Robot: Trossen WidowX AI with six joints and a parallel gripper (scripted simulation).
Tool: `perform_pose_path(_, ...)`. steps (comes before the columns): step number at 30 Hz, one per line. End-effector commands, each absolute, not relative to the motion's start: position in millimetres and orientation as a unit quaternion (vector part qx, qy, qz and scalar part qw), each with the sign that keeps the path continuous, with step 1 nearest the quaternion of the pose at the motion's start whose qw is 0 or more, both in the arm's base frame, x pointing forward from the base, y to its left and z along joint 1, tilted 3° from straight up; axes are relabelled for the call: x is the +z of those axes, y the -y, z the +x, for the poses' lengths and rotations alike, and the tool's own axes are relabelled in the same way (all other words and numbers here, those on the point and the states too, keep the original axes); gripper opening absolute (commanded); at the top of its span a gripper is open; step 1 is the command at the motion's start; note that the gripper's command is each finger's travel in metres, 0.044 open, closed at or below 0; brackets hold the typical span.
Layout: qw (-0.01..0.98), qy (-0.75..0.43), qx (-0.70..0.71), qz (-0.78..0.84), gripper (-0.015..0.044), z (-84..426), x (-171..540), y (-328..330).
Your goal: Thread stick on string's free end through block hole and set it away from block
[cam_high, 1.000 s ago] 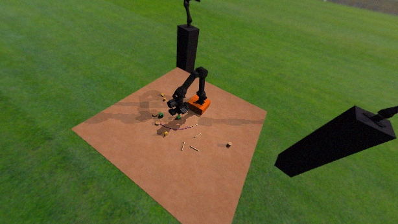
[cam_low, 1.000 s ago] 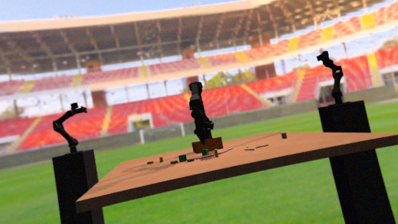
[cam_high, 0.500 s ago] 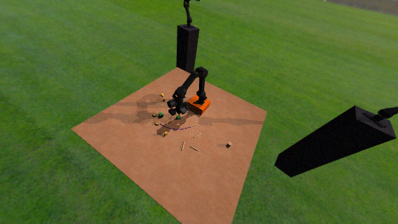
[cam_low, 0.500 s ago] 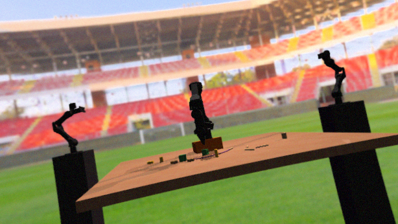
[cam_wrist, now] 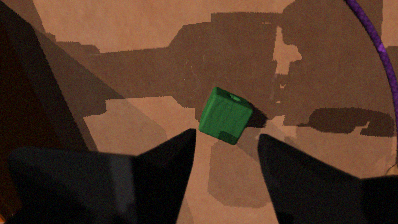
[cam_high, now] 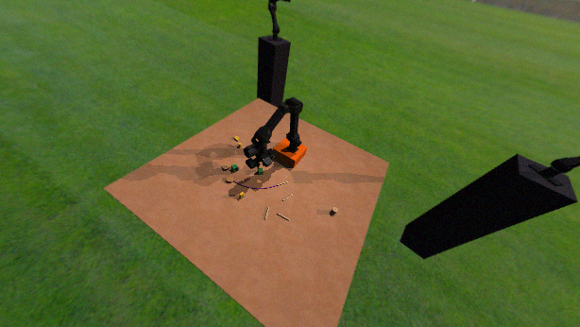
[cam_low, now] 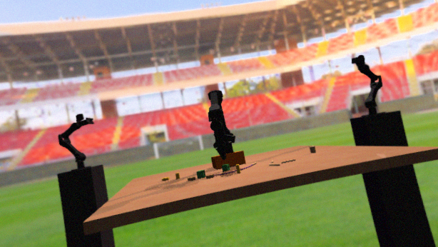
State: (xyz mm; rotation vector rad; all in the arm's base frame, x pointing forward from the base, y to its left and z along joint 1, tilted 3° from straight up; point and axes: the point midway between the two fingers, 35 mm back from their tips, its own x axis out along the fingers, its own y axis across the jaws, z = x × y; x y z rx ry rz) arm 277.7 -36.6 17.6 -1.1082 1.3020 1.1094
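A green block (cam_high: 261, 171) (cam_low: 225, 167) (cam_wrist: 225, 116) stands on the table. The wrist view shows a small hole in its far face. My gripper (cam_high: 260, 164) (cam_wrist: 226, 138) is partly open, with nothing between its fingers, and hangs above the table at the block. In the wrist view the block appears just beyond the gap between the fingertips. The purple string (cam_high: 257, 188) (cam_wrist: 381, 49) curves from the round wooden button (cam_high: 230, 180) (cam_low: 210, 176) to the thin stick (cam_high: 283, 182), which lies flat on the table. The stick is outside the wrist view.
Another green block (cam_high: 234, 167) (cam_low: 200, 174) stands beside a round disc (cam_high: 226, 167). Yellow pieces (cam_high: 236, 138) (cam_high: 241, 195) lie about. Loose sticks (cam_high: 287, 197) (cam_high: 266, 214) (cam_high: 282, 217) lie beyond the string. A small wooden piece (cam_high: 333, 211) stands farther off. The orange base (cam_high: 284, 154) is behind the gripper.
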Motion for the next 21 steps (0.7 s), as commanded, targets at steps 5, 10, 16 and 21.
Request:
perform_pose_path(5,0.524,-0.544,0.464,-0.463,0.0008,278,18,37)
perform_pose_path(10,0.524,-0.544,0.464,-0.463,0.0,278,18,37)
perform_pose_path(16,0.524,-0.544,0.464,-0.463,0.0,278,18,37)
perform_pose_path(21,0.483,-0.501,0.509,-0.507,0.0079,281,17,17)
